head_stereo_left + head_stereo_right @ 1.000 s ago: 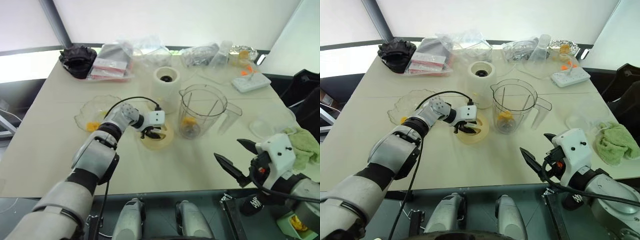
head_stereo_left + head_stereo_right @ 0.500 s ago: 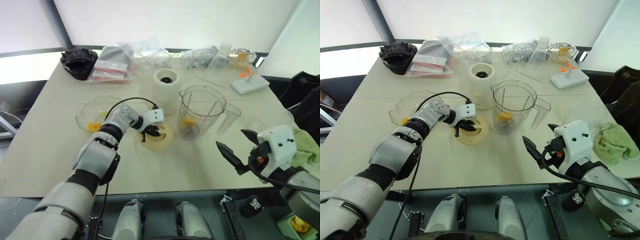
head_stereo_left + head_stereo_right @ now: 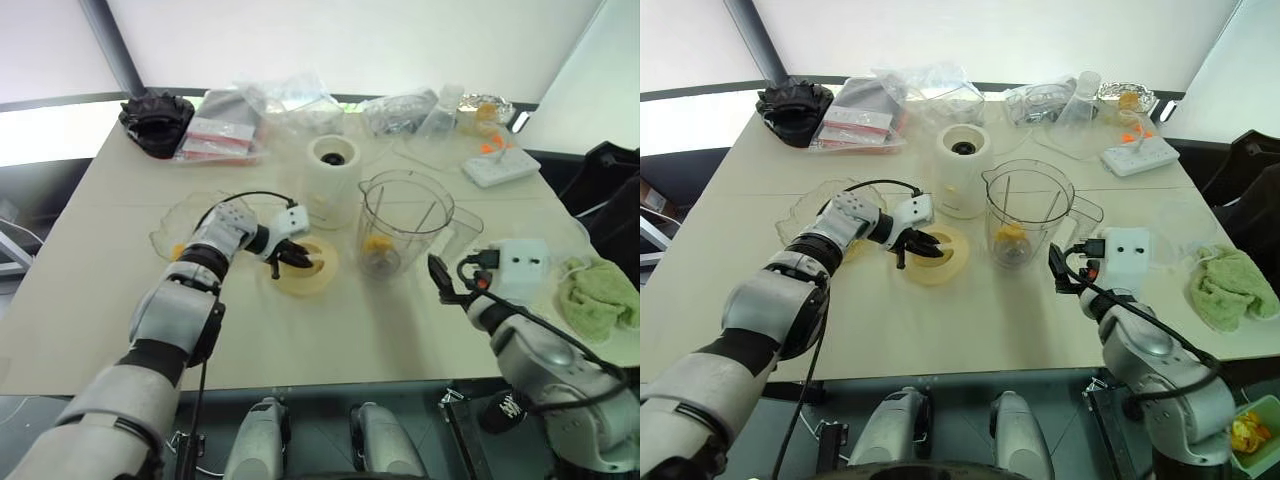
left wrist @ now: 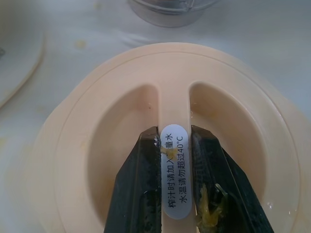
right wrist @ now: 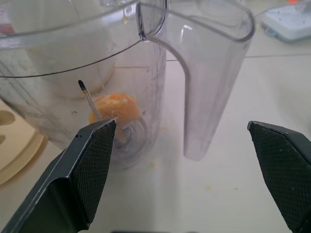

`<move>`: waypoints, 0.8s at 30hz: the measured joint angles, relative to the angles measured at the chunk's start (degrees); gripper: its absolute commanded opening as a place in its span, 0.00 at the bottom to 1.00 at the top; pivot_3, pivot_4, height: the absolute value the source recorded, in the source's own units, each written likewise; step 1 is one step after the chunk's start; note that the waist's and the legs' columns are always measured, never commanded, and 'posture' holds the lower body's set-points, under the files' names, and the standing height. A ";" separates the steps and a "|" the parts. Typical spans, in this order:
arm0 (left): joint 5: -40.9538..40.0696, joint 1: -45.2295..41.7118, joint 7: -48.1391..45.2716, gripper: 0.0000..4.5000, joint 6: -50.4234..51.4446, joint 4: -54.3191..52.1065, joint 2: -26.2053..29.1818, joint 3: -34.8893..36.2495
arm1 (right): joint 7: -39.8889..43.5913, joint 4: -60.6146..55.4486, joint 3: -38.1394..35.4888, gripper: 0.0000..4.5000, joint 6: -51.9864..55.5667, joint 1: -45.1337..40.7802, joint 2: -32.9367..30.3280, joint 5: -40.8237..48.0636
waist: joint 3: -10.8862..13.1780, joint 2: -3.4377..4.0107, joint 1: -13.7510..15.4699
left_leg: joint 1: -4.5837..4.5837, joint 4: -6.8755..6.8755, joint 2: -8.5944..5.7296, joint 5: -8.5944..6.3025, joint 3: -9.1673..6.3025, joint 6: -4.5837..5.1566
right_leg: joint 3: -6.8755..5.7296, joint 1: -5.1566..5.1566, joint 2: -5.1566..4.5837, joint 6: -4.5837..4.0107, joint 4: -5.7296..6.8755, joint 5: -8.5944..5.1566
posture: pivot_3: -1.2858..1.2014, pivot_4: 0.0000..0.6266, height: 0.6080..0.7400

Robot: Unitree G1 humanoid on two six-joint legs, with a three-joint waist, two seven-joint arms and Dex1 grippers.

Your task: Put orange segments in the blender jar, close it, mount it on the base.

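Left end effector (image 4: 175, 182) pinched closed, arm reaching forward, right end effector (image 5: 189, 160) spread wide, pointing forward

Bright, even daylight comes through the pale blinds (image 3: 330, 40) behind the far edge of the counter (image 3: 330, 350), washing them out to near white. The counter top is evenly lit, and shadows on it are soft and faint. The head views are sharp in the middle and bend slightly toward the corners. In the right wrist view the blender jar (image 5: 97, 73) carries pale reflections, and the near fingers (image 5: 87, 170) are soft. The left wrist view is crisp on the lid (image 4: 146, 107).
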 measured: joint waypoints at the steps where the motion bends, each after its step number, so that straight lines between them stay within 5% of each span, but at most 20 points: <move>1: -0.10 0.00 -0.47 0.06 -0.04 -0.31 0.43 0.32 | -0.36 1.20 0.10 1.00 0.00 -0.33 1.06 -1.09 | 0.00 0.00 0.03 | -0.01 0.00 0.00 0.00 -0.01 0.00 | 0.00 0.00 -0.01 0.00 0.00 0.00 | 0.52 0.24 1.00; 23: -4.54 -1.06 -2.44 0.06 -0.58 -3.81 3.49 2.33 | -1.95 18.60 1.46 1.00 -10.93 -10.95 15.02 -21.11 | 0.01 0.02 -1.42 | 0.07 0.01 -0.04 0.01 -0.07 0.01 | 0.00 -0.08 0.10 0.08 0.42 0.01 | 0.52 0.24 1.00; 24: -4.87 -1.13 -2.57 0.06 -0.59 -4.17 3.80 2.39 | -1.75 19.16 1.44 0.88 -11.42 -11.44 15.23 -21.38 | 0.01 0.01 -1.48 | 0.09 0.01 -0.03 0.01 -0.08 0.01 | 0.00 -0.08 0.10 0.13 0.46 0.02 | 0.52 0.24 1.00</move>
